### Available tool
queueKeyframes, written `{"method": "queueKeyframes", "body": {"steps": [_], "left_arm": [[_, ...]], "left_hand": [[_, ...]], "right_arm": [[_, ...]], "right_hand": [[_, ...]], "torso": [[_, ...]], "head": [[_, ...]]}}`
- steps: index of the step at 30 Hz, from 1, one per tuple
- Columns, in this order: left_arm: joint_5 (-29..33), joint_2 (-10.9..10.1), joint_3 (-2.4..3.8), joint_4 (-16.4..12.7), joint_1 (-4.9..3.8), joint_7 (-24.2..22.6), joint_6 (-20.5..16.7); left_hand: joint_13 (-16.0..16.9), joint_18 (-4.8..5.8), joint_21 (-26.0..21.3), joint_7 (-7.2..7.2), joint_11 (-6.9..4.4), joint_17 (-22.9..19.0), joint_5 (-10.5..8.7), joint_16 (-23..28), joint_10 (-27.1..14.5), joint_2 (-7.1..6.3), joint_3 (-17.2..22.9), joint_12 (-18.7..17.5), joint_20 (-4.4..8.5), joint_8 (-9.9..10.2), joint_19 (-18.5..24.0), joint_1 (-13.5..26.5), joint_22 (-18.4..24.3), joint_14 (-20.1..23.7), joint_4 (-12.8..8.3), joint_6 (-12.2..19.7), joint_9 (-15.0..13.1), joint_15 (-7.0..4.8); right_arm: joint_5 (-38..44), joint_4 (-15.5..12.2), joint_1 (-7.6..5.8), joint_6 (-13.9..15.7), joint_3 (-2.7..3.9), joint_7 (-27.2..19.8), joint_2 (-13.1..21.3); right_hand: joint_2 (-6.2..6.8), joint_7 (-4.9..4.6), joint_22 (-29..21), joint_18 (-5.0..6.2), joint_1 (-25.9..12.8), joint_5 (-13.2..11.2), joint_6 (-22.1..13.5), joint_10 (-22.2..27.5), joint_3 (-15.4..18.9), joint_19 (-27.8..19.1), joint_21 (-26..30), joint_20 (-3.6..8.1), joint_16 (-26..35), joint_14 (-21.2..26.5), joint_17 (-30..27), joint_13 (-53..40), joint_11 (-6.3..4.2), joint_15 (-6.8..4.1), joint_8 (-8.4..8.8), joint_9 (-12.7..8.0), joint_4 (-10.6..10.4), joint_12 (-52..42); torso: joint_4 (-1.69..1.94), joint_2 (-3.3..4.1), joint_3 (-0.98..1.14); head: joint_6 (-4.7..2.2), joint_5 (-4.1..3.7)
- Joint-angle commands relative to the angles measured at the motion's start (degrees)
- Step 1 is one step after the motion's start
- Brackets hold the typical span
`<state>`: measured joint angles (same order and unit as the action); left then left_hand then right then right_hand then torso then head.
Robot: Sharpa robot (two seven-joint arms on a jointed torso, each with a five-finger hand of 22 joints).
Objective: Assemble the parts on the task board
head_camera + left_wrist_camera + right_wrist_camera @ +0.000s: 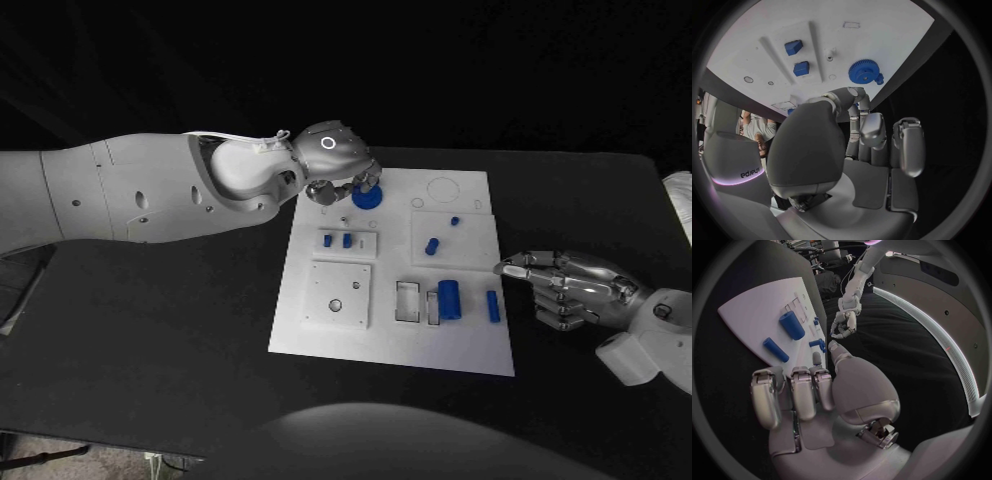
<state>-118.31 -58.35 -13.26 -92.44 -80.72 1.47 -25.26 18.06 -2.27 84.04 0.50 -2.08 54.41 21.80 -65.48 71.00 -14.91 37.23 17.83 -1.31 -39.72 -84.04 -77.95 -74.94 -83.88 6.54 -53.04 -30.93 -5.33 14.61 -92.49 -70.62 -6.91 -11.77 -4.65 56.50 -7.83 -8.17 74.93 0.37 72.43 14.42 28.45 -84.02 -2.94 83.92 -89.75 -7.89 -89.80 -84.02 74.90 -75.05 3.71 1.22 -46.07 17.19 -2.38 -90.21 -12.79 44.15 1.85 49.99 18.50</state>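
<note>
Right hand beside task board, fingers curled in, holding nothing. Left hand over round toothed blue gear; fingers closed, grip unclear.

One white task board, one blue gear, two blue cylinders, several smaller blue pegs.

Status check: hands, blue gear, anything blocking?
Left hand over round blue toothed gear on white task board, grip unclear. Right hand empty, fingers curled, off board's edge. Nothing blocking.
</note>
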Motion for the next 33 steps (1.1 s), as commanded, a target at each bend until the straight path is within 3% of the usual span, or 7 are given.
{"method": "queueKeyframes", "body": {"steps": [1, 7, 9, 13, 20, 26, 33], "left_arm": [[-2.11, -0.55, 0.00, -0.41, 0.65, 2.56, -10.85], [-2.29, -1.89, -0.05, -0.92, 2.09, 2.06, -17.34], [-2.83, -2.34, -0.06, -1.00, 2.99, 2.02, -19.30], [-4.22, -2.82, -0.06, -0.86, 4.29, 2.01, -21.47], [-7.89, -3.20, -0.07, -0.40, 5.60, 1.90, -23.42], [-13.53, -3.11, -0.07, 0.80, 6.49, 1.76, -25.37], [-24.68, -2.91, -0.07, 2.53, 8.11, 4.46, -29.66]], "left_hand": [[3.51, 0.99, 0.19, 0.49, -0.13, 0.25, 0.09, -0.22, 0.06, -0.12, -0.45, 2.05, 0.39, 0.41, -3.54, -0.70, -13.36, -1.00, 0.14, -0.96, 0.30, -0.33], [4.90, 0.95, -0.02, 0.56, -0.08, 0.63, -0.01, -0.37, -0.71, -0.08, -0.78, 3.30, 0.34, 0.86, -3.45, -0.91, -13.30, -1.07, 0.39, -1.20, 0.74, -0.25], [5.16, 0.91, -0.21, 0.52, -0.11, 0.67, -0.31, -0.38, -0.98, -0.06, -0.84, 3.49, 0.29, 0.96, -3.36, -0.96, -13.25, -1.08, 0.49, -1.29, 0.84, -0.17], [5.59, 0.90, -0.26, 0.55, -0.09, 0.72, -1.04, -0.35, -1.25, -0.05, -0.89, 3.88, 0.21, 1.19, -3.33, -1.09, -13.23, -1.08, 0.73, -1.47, 1.05, -0.09], [6.07, 0.90, -0.27, 0.51, -0.12, 0.88, -2.11, -0.38, -1.48, -0.02, -0.89, 4.32, 0.15, 1.56, -3.33, -1.32, -13.23, -1.11, 1.01, -1.68, 1.37, -0.07], [6.16, 0.89, -0.32, 0.45, -0.15, 1.15, -2.16, -0.57, -1.56, -0.02, -0.87, 4.40, 0.12, 1.63, -3.31, -1.44, -13.22, -1.17, 0.99, -1.75, 1.43, -0.04], [6.42, 0.86, -0.53, 0.29, -0.24, 1.50, -1.77, -0.83, -1.66, -0.22, -0.92, 4.65, -0.02, 1.75, -3.23, -1.58, -13.16, -1.32, 0.98, -2.14, 1.59, 0.12]], "right_arm": [[0.26, 0.09, 0.07, -1.00, -0.01, -0.04, 0.07], [0.26, 0.19, 0.09, -0.99, -0.01, -0.06, 0.09], [0.26, 0.22, 0.11, -1.00, -0.01, -0.05, 0.08], [0.26, 0.25, 0.15, -1.01, -0.02, -0.07, 0.13], [0.26, 0.26, 0.30, -0.99, -0.02, -0.07, 0.29], [0.26, 0.26, 0.41, -0.95, -0.02, -0.23, 0.32], [0.26, 0.22, 0.51, -0.90, -0.02, -0.44, 0.45]], "right_hand": [[0.00, 0.01, 15.07, -0.37, 0.39, 0.05, 0.32, -5.98, -0.05, 6.08, -0.25, 0.38, -0.20, -5.98, 15.10, -14.95, -0.01, -0.22, 0.33, -0.07, 0.27, 0.21], [0.00, 0.01, 15.07, -0.37, 0.39, 0.05, 0.32, -5.98, -0.05, 6.08, -0.25, 0.38, -0.20, -5.98, 15.10, -14.95, -0.01, -0.22, 0.33, -0.07, 0.27, 0.21], [0.00, 0.01, 15.07, -0.37, 0.39, 0.05, 0.32, -5.98, -0.05, 6.08, -0.25, 0.38, -0.20, -5.98, 15.10, -14.95, -0.01, -0.22, 0.33, -0.07, 0.27, 0.21], [0.00, 0.01, 15.07, -0.37, 0.39, 0.05, 0.32, -5.98, -0.05, 6.08, -0.25, 0.38, -0.20, -5.98, 15.10, -14.95, -0.01, -0.22, 0.33, -0.07, 0.27, 0.21], [0.00, 0.01, 15.07, -0.37, 0.39, 0.05, 0.32, -5.98, -0.05, 6.08, -0.25, 0.38, -0.20, -5.98, 15.10, -14.95, -0.01, -0.22, 0.33, -0.07, 0.27, 0.21], [0.00, 0.01, 15.07, -0.37, 0.39, 0.05, 0.32, -5.98, -0.05, 6.08, -0.25, 0.38, -0.20, -5.98, 15.10, -14.95, -0.01, -0.22, 0.33, -0.07, 0.27, 0.21], [0.01, 0.02, 15.07, -0.37, 0.44, 0.03, 0.37, -5.98, -0.04, 6.08, -0.25, 0.39, -0.20, -5.98, 15.10, -14.95, -0.01, -0.22, 0.35, -0.11, 0.32, 0.21]], "torso": [[0.12, -0.02, -0.01], [0.00, -0.08, 0.00], [0.03, -0.12, 0.03], [0.02, -0.02, -0.05], [-0.05, -0.08, -0.02], [0.04, -0.01, -0.04], [-0.01, -0.03, 0.00]], "head": [[0.01, 0.46], [0.01, 1.00], [0.01, 0.99], [0.01, 0.93], [0.01, 1.33], [0.01, 1.35], [0.01, 1.50]]}}
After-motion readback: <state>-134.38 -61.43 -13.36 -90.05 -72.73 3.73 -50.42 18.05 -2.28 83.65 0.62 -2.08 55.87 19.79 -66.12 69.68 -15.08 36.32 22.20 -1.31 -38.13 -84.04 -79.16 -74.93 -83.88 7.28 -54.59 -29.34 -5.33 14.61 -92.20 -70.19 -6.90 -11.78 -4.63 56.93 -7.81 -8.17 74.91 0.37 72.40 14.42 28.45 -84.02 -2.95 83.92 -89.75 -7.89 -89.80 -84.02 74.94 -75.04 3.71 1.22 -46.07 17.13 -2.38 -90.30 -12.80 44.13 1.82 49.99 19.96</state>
